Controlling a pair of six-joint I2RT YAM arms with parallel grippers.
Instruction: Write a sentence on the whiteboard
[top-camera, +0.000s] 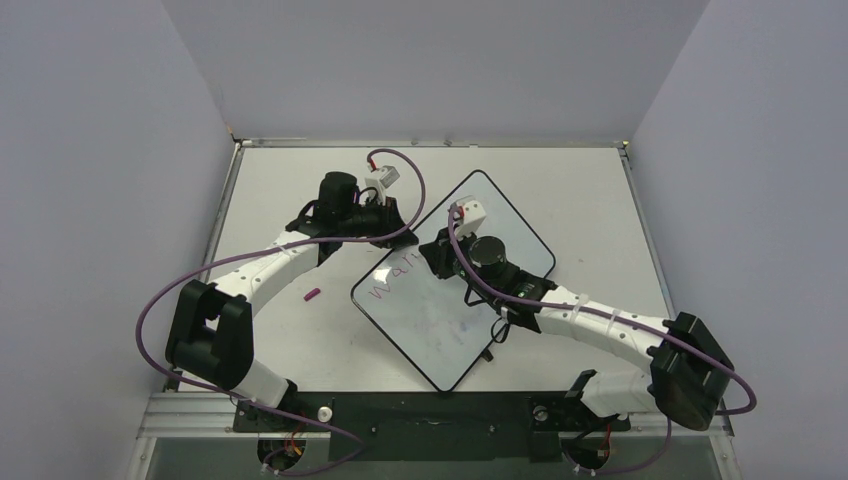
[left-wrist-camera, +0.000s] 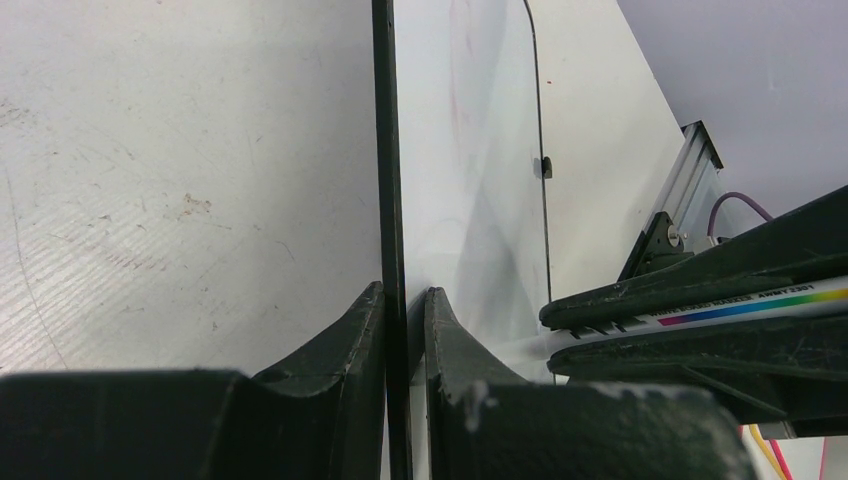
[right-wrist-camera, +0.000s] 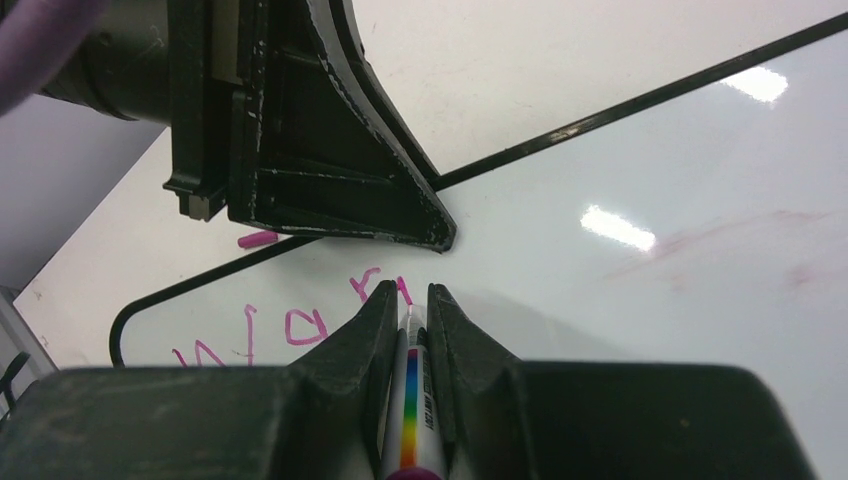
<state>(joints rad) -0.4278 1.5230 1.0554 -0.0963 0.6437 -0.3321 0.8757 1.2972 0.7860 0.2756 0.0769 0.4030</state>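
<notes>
The whiteboard (top-camera: 430, 325) lies turned like a diamond on the table. My left gripper (top-camera: 397, 226) is shut on its upper-left black rim (left-wrist-camera: 385, 150), one finger on each side of the edge (left-wrist-camera: 405, 300). My right gripper (top-camera: 442, 256) hovers over the board's upper part, shut on a white marker (right-wrist-camera: 412, 420) with a rainbow stripe. The marker's tip touches the board just beyond the fingertips (right-wrist-camera: 410, 295). The sentence (right-wrist-camera: 300, 325) reads "War" in pink, with a fresh stroke at the tip, and shows in the top view (top-camera: 395, 278). The left finger (right-wrist-camera: 350, 180) stands just behind the letters.
A small pink cap (top-camera: 313, 295) lies on the tabletop left of the board, and shows in the right wrist view (right-wrist-camera: 257, 240). Faint old smudges (right-wrist-camera: 700, 240) mark the board. Grey walls and a metal rail (top-camera: 430, 143) bound the table at the back.
</notes>
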